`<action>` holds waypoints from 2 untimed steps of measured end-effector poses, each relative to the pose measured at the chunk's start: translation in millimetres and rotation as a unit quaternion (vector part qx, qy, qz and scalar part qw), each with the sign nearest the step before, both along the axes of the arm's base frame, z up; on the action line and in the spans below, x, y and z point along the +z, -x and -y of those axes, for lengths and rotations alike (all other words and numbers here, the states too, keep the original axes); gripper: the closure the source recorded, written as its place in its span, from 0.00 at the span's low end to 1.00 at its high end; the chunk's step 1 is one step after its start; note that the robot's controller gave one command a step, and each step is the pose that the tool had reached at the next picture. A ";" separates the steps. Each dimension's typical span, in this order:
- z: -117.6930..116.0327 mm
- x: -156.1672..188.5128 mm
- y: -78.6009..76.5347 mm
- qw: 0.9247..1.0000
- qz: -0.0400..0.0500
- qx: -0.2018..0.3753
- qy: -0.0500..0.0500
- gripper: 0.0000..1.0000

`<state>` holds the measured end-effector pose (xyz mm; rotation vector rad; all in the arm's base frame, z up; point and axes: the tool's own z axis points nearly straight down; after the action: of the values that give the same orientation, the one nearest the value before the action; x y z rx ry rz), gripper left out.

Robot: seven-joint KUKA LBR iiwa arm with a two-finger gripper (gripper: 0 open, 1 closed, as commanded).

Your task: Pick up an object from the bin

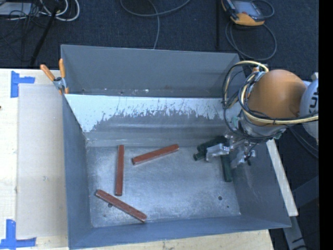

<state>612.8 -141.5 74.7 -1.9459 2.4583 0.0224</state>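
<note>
Jaws spread apart, gripper low inside grey metal bin, close to the right of slanted flat reddish-brown strip, upright matching strip to that strip's left, third strip to its lower left.

The single camera stands above the grey metal bin and looks down into it, tilted a little to one side. It is near enough that the bin takes most of the view, with dark floor behind it. The arm enters from the right.
</note>
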 end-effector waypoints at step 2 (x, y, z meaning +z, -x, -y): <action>-1.2 4.7 6.6 0.994 0.006 0.106 0.011 1.00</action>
<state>606.2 -140.3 79.4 -2.1985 2.2416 -0.0153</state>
